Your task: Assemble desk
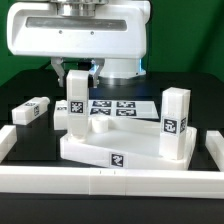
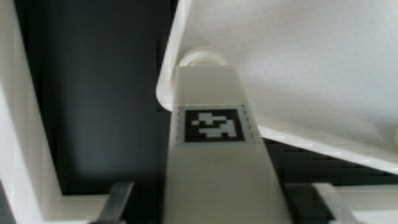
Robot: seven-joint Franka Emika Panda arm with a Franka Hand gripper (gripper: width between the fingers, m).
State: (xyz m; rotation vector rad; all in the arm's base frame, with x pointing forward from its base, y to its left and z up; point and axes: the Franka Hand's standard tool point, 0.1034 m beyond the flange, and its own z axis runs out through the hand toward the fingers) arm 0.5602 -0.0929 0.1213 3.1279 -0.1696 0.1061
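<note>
The gripper has its jaws closed on one leg — long axis upright, lower end at the tabletop corner.

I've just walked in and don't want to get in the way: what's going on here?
The arm's gripper is closed on one white leg, holding it upright at the tabletop corner toward the exterior view's left. Whether it is seated there cannot be told. A second leg stands upright at the corner toward the exterior view's right. A third leg lies loose on the black table.
</note>
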